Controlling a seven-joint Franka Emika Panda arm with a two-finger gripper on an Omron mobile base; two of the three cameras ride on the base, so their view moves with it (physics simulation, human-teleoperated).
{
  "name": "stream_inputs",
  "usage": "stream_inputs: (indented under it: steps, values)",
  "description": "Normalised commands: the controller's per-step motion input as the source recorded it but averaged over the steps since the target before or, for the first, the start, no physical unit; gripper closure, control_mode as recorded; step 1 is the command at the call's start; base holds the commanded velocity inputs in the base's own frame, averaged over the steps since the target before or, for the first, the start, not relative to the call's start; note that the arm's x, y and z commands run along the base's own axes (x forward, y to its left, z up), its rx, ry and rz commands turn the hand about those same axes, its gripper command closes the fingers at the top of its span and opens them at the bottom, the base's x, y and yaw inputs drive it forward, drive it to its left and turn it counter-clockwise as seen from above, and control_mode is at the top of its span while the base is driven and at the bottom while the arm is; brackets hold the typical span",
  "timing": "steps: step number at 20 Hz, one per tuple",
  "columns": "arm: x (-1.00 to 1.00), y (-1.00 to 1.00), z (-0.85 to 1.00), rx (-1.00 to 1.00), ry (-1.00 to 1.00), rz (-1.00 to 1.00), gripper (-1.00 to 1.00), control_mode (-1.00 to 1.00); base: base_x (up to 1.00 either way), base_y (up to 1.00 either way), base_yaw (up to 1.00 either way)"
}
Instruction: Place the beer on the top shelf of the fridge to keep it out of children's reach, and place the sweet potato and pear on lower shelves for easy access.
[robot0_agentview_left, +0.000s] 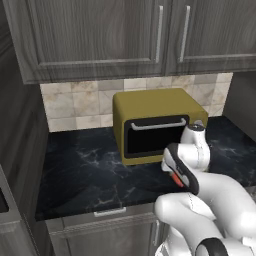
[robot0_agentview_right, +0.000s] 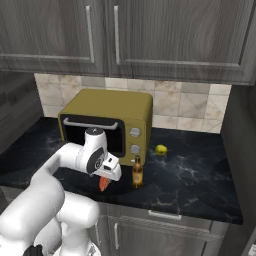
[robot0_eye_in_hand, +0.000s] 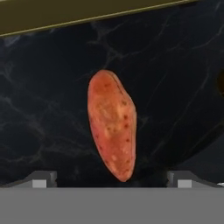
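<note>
- The white arm's two-finger gripper (robot0_eye_in_hand: 112, 179) points down at the black marbled stone counter (robot0_agentview_left: 80, 175), just in front of the boxy mustard-yellow toaster oven (robot0_agentview_left: 155, 125).
- Its jaws stand wide apart: in the hand view the 2 small dark finger tips (robot0_eye_in_hand: 41, 178) rise at opposite sides of the bottom edge, with the sweet potato between them and nothing clamped.
- The small elongated orange-red sweet potato (robot0_eye_in_hand: 112, 124) lies on the counter, centred in the gap between the 2 tips and apart from both.
- In the hand view its long axis runs nearly straight away from the gripper, with the narrower tapered end nearest the jaws, slightly toward the right tip, and the rounder end toward the oven's lower edge.
- In the right base view the sweet potato (robot0_agentview_right: 103, 183) shows as an orange sliver just under the hand; in the left base view a red-orange bit (robot0_agentview_left: 176, 178) peeks out beside the wrist.
- The slim brown glass beer bottle with a yellowish label (robot0_agentview_right: 137, 172) stands upright on the counter near the oven's front right corner, close to the right of the hand and apart from it.
- The small rounded yellow-green pear (robot0_agentview_right: 160, 149) rests on the counter beside the oven's right wall, behind the bottle.
- Dark wood-grain cabinets (robot0_agentview_right: 165, 35) hang above a beige tiled backsplash (robot0_agentview_left: 75, 105).
</note>
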Motion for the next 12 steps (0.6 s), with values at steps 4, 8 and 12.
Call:
stream_inputs:
  steps: [4, 8, 12]
  values:
    - [0.04, 0.07, -0.31, 0.0, 0.0, 0.0, -1.0, -1.0, 0.0, 0.0, 0.0]
    - [0.0, 0.0, -0.32, 0.0, 0.0, 0.0, -1.0, -1.0, 0.0, 0.0, 0.0]
    - [0.0, 0.0, -0.29, 0.0, 0.0, 0.0, -1.0, -1.0, 0.0, 0.0, 0.0]
